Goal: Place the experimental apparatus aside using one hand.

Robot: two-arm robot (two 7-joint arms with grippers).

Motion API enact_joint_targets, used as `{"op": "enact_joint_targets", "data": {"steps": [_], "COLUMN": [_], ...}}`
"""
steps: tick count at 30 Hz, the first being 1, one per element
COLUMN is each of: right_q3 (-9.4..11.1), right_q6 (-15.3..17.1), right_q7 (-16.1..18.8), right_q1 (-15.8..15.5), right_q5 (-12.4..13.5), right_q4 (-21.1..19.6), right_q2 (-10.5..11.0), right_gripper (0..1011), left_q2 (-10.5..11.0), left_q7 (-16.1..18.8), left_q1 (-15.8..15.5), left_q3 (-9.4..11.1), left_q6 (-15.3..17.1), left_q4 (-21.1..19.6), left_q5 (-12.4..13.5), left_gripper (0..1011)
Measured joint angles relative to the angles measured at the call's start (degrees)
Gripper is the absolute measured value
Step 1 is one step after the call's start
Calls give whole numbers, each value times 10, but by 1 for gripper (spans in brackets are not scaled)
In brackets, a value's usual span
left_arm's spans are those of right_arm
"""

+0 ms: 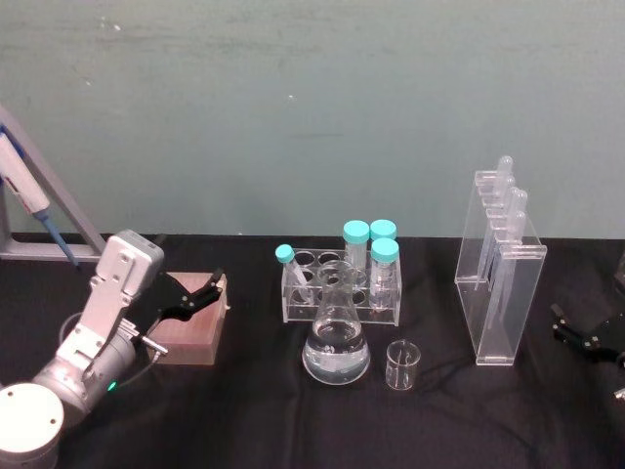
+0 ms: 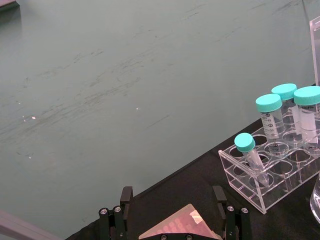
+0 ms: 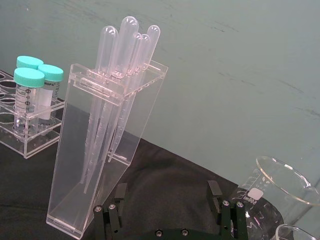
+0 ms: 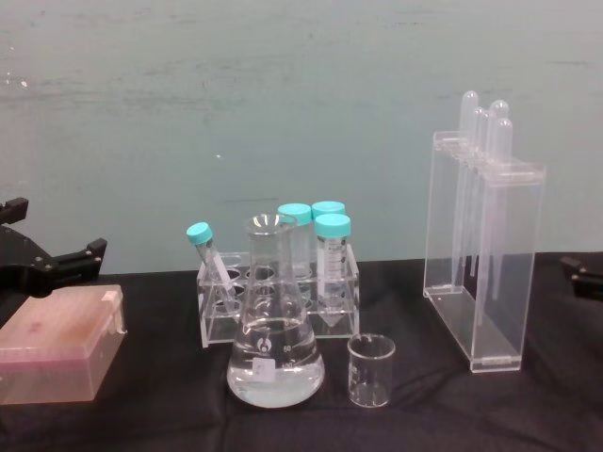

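Labware on a black tablecloth (image 1: 244,410), before a pale green wall. The left gripper (image 1: 207,291) – black fingers on a silver wrist with a grey bracket – hovers at the table's left over a pink box (image 1: 190,334). Its fingers (image 2: 125,199) are spread wide and hold nothing, with a corner of the box showing between them in the left wrist view. At centre stands a conical flask (image 1: 337,342) with clear liquid in its lower part, directly in front of a clear tube rack (image 1: 293,305). The rack carries four teal-capped tubes (image 1: 384,269), three upright and one tilted. A small beaker (image 1: 402,365) stands empty just beside the flask on its right. Farther right, apart from the beaker, a tall acrylic pipette stand (image 1: 513,293) stands upright, with long pipettes hanging inside it. The right gripper (image 1: 569,330) – an all-black claw – hovers at the table's right edge near the stand, fingers (image 3: 215,192) apart and empty. A large beaker (image 3: 277,192) lies close beside it.
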Motion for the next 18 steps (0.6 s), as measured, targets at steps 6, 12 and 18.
{"op": "enact_joint_targets", "data": {"steps": [6,12,18], "right_q3": [0,0,0], "right_q6": [0,0,0], "right_q7": [0,0,0], "right_q1": [0,0,0], "right_q5": [0,0,0], "right_q4": [0,0,0], "right_q2": [0,0,0], "right_gripper": [1003,1003,1003], "left_q2": [0,0,0], "left_q7": [0,0,0], "left_q1": [0,0,0], "left_q3": [0,0,0], "left_q6": [0,0,0], "left_q4": [0,0,0], "left_q5": [0,0,0], "left_gripper": [1000,1000,1000]}}
